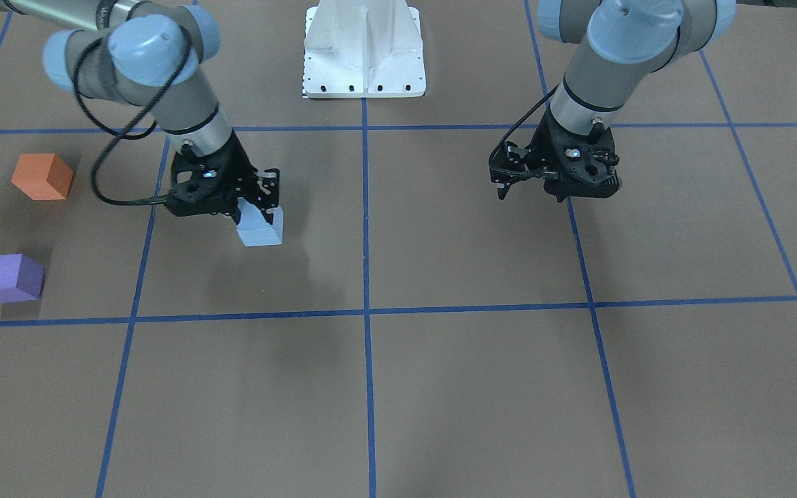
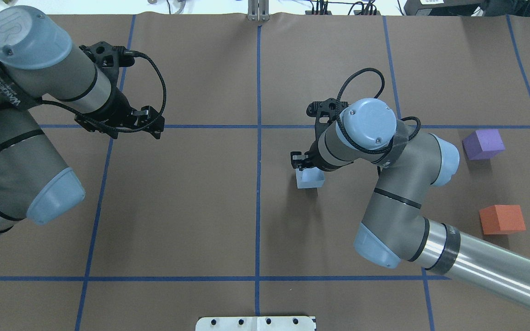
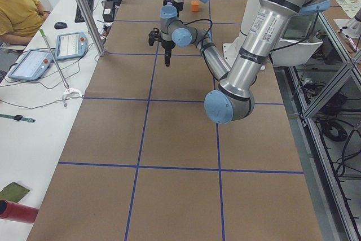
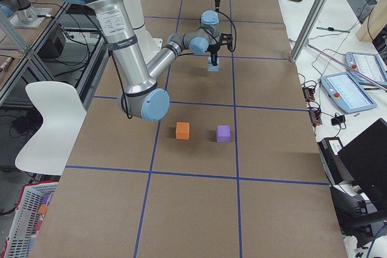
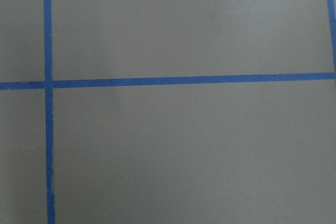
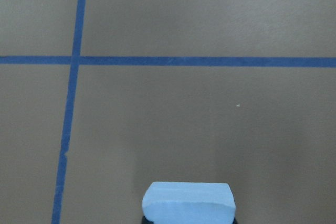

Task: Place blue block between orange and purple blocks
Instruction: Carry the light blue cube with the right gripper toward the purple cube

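Blue block, one, clamped in right fingers; one orange block, one purple block, bare table between; left fingers open, empty.

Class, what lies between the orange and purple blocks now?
Nothing; the overhead view shows bare table between the orange block and purple block.

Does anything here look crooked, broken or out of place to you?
Nothing stands out. The orange block and the purple block sit apart, whole, on the table. The right gripper has the blue block between its fingers. No spill or damage shows.
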### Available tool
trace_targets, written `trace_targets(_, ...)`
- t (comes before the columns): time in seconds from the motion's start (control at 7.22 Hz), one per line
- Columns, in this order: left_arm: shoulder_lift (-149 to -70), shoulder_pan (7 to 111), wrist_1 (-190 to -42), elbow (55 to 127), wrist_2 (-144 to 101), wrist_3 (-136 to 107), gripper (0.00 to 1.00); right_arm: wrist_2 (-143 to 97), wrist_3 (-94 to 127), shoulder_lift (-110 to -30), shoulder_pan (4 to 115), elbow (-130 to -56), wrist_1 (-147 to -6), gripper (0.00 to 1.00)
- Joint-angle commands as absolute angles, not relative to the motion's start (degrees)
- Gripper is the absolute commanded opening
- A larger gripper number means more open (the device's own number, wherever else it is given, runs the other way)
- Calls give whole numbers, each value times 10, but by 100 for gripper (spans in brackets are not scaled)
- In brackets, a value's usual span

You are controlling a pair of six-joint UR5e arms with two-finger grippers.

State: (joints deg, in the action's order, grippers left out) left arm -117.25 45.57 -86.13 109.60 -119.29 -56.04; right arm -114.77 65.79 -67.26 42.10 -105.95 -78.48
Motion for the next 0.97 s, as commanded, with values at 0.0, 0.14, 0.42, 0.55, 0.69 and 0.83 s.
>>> trace_targets(0.0,-1173,455,-862,1097,-1193,-564,100,-1226,574,-780,526,-1097,-780,0)
trace_targets(0.14,-1172,455,-862,1097,-1192,-564,100,-1237,500,-831,569,-1098,-780,0)
trace_targets(0.42,-1174,454,-862,1098,-1192,-571,100,-1317,376,-921,653,-1092,-780,0)
trace_targets(0.55,-1174,454,-862,1097,-1192,-574,100,-1333,367,-945,663,-1093,-780,0)
trace_targets(0.69,-1173,454,-862,1098,-1192,-575,100,-1330,364,-955,663,-1089,-780,0)
trace_targets(0.83,-1173,454,-862,1098,-1192,-575,100,-1329,365,-954,660,-1061,-779,0)
